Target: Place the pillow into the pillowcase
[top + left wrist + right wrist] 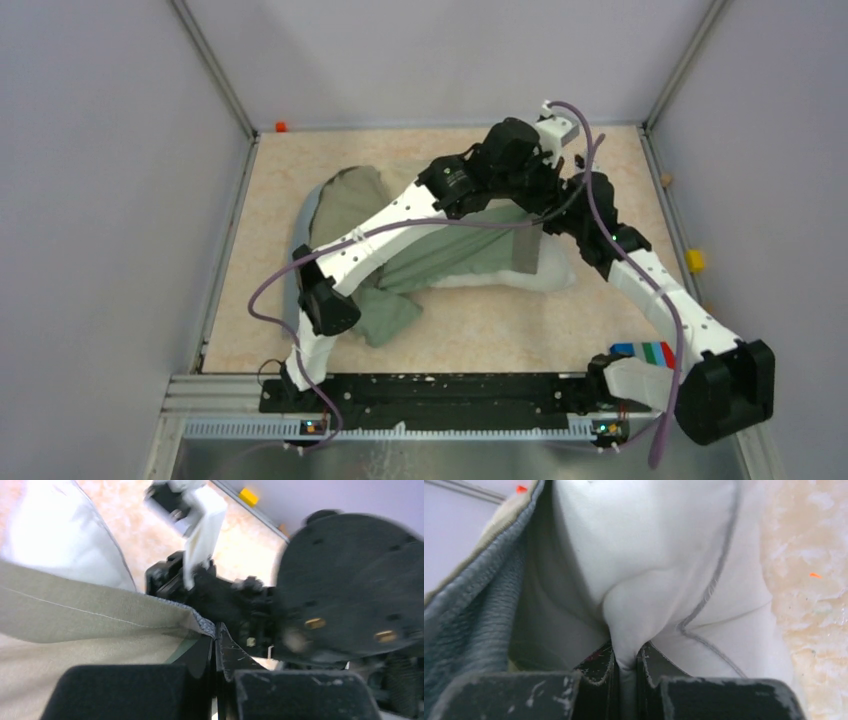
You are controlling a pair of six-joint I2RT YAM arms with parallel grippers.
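The grey-green pillowcase (345, 200) lies rumpled on the left and middle of the table. The white pillow (545, 278) pokes out of its right end. In the left wrist view my left gripper (216, 635) is shut on the hem of the pillowcase (100, 615), with the pillow (50, 535) beyond it. My right gripper (626, 662) is shut on a pinched fold of the pillow (649, 555). The pillowcase's opening (474, 605) stands to that fold's left. From above, both wrists meet over the pillowcase's right end and hide the fingertips.
The right arm's wrist (350, 580) sits close in front of the left gripper. Small coloured blocks (645, 352) lie by the right arm's base, a yellow one (694, 261) lies at the right wall, and an orange one (281, 127) lies at the back. Walls enclose the table.
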